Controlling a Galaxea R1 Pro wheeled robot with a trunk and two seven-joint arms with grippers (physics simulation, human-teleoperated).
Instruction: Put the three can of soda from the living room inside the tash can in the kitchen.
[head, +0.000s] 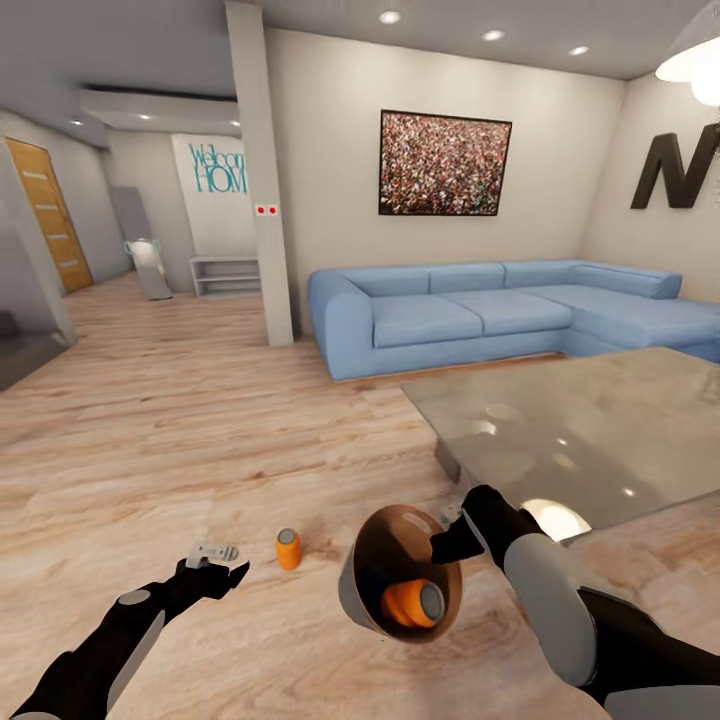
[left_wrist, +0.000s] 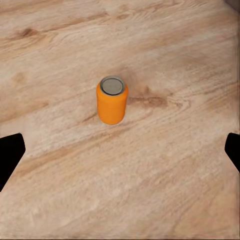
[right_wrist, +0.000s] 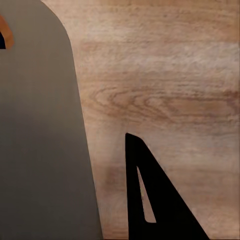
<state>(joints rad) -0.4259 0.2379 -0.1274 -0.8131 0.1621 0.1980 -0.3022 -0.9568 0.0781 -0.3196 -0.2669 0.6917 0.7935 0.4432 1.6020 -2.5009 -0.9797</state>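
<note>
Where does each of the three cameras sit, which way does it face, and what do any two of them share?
Head view: on the robot's head, facing forward and down across the living room toward the blue sofa; both arms show, the right gripper at the trash can rim.
Left wrist view: near the left gripper, looking down at the upright orange can on the floor; fingertips at both edges.
Right wrist view: near the right gripper, facing the trash can's grey wall; one finger shows.
Shared: head and left wrist views show the same orange can.
</note>
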